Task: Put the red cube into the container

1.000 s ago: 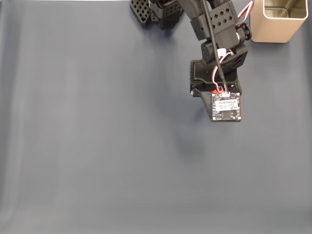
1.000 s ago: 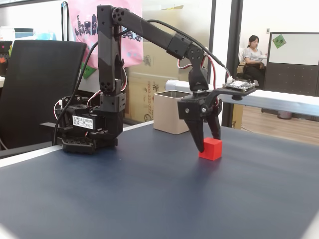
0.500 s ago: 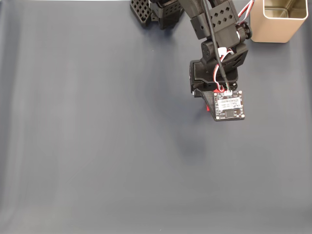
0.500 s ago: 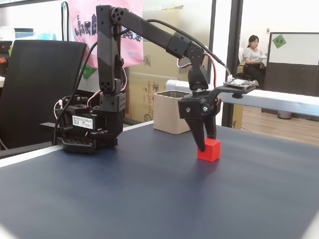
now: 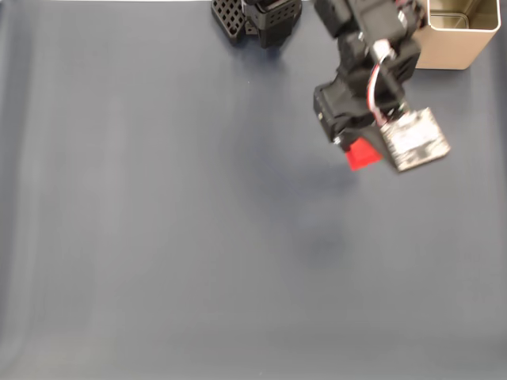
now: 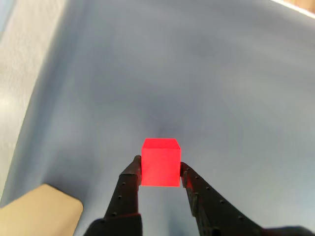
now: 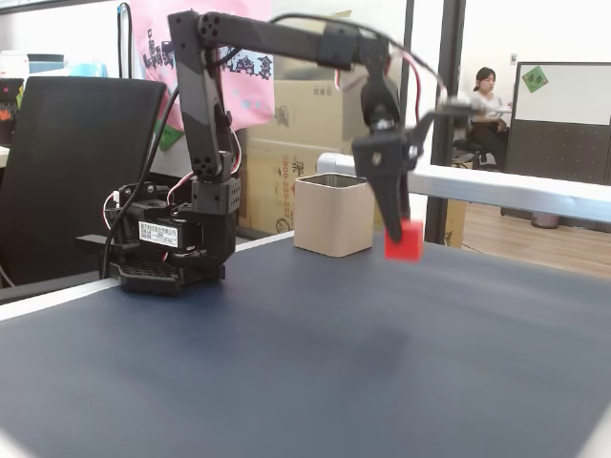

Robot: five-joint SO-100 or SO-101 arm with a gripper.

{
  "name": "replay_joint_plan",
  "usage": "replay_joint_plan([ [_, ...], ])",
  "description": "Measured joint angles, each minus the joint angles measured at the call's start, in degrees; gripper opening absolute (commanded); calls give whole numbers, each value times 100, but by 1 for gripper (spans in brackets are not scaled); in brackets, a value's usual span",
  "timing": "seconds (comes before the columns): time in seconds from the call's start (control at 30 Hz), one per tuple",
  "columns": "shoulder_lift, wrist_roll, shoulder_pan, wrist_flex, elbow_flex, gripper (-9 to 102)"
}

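Observation:
The red cube [image 6: 160, 162] is pinched between the two black fingers of my gripper [image 6: 160, 169], which is shut on it. It hangs well above the dark blue mat in a fixed view, cube [image 7: 403, 240] under the gripper [image 7: 401, 234]. From above, the cube [image 5: 363, 153] peeks out beneath the wrist board, with the gripper [image 5: 356, 146] over it. The beige container [image 7: 332, 215] stands open on the mat to the left of the cube in that side view, and sits at the top right corner [image 5: 455, 36] from above. Its corner [image 6: 39, 211] shows at the wrist view's bottom left.
The arm's black base [image 7: 172, 243] stands at the mat's back edge, left of the container. A dark office chair [image 7: 76, 172] is behind it. The dark blue mat [image 5: 158, 237] spreads wide to the left and front. A person sits far in the background.
The gripper closed on the cube and lifted it off the mat. The arm has risen and swung toward the container.

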Motion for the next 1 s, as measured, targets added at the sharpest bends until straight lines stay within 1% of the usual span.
replay_joint_plan([
  [0.1,316,-211,-237,396,-237,0],
  [0.23,642,-422,-782,835,-475,0],
  [0.5,870,-316,-2382,1600,-984,0],
  [0.73,870,35,-3586,1837,-1512,0],
  [1.0,501,211,-4518,1960,-1854,0],
])
